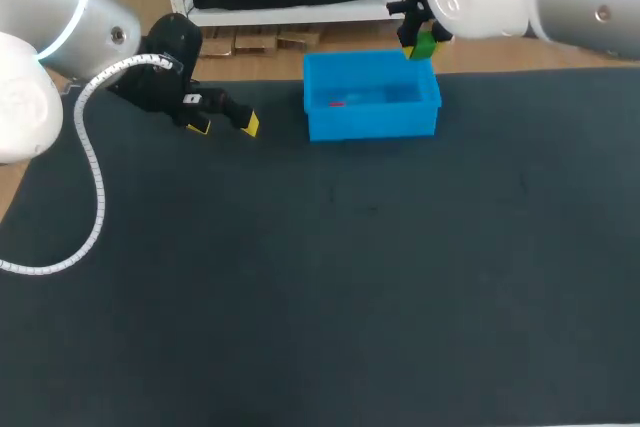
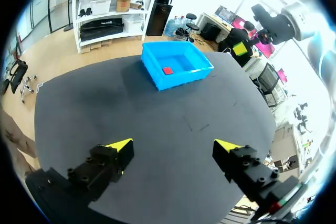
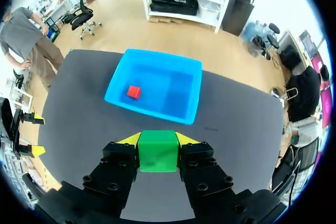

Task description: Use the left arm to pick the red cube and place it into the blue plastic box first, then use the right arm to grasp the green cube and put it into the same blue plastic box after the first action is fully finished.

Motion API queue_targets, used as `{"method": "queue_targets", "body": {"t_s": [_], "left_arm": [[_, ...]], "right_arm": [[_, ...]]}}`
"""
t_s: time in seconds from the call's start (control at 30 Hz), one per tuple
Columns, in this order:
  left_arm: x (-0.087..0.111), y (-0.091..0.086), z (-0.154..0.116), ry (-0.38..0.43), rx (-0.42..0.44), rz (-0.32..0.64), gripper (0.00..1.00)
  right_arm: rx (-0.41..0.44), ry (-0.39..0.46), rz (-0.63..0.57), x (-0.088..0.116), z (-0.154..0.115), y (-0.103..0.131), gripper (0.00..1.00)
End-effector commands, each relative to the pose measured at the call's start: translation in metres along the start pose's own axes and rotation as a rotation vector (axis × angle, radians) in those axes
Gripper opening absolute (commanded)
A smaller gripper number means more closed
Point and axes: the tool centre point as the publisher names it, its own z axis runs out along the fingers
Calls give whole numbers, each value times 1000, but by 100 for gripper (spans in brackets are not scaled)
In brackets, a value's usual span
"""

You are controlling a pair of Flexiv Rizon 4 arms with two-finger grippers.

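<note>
On a dark table (image 1: 300, 297), the red cube (image 3: 134, 92) lies inside the blue box (image 1: 370, 125). The right gripper (image 3: 157, 139) clamps the green cube (image 3: 157, 151) between its yellow-tipped fingers, above the box's far right corner. The left gripper (image 1: 225, 125) hangs spread wide, high over the table beside the box.

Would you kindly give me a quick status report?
Left gripper open, empty. Right gripper shut on green cube, near blue box. Red cube inside. Nothing in the way.
</note>
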Motion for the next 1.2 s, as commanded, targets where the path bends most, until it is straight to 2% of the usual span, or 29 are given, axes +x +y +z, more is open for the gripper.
{"method": "queue_targets", "body": {"t_s": [0.03,0.43,0.8,1.2], "left_arm": [[0,0,0,-1,1,0,100],[0,0,0,-1,1,0,100],[0,0,0,-1,1,0,100],[0,0,0,-1,1,0,100]], "right_arm": [[-1,14,-2,-17,4,-2,0],[6,-12,-11,-46,6,-8,0],[-27,-40,-5,-57,20,-8,0],[-21,-67,-7,-72,25,-9,0]]}}
